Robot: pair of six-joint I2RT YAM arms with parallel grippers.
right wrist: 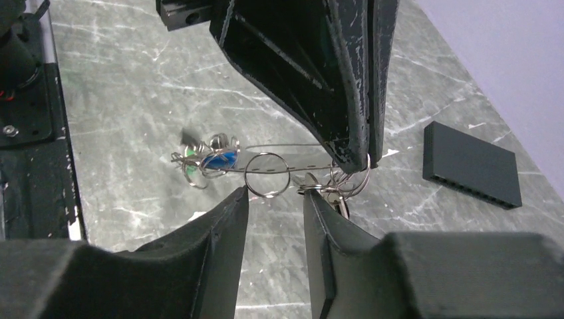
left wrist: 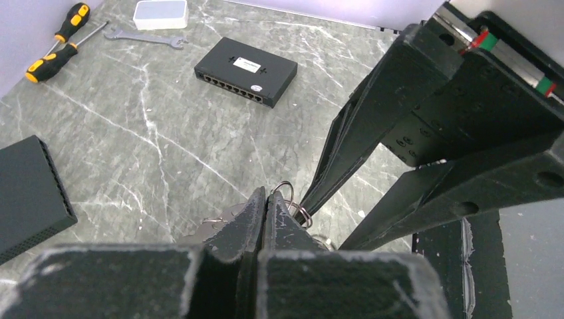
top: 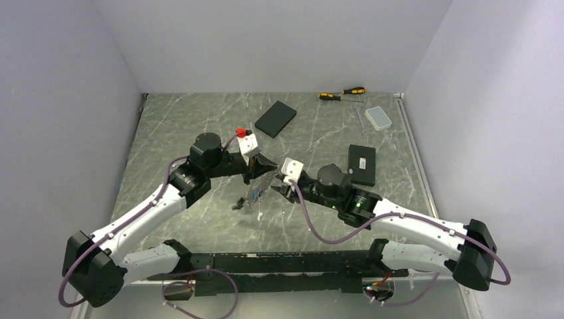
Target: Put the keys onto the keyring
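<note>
My left gripper [top: 251,178] hangs over the middle of the table, shut on one end of the keyring [right wrist: 286,145], a long flat metal strip held level. The right wrist view shows its fingertips [right wrist: 359,158] pinching that strip beside a bunch of small split rings [right wrist: 349,181]. The keys [right wrist: 219,160], one blue-headed and one green, cluster at the strip's far end and show in the top view as a dangling bundle [top: 251,198]. My right gripper [right wrist: 275,194] is open just below the strip. A small round split ring [right wrist: 266,174] sits right off its tips.
Two black switch boxes [top: 275,118] [top: 362,164] lie on the marble table. At the back right are yellow-black screwdrivers [top: 342,94], a silver wrench [top: 360,118] and a white box [top: 379,117]. Grey walls close in the left, back and right.
</note>
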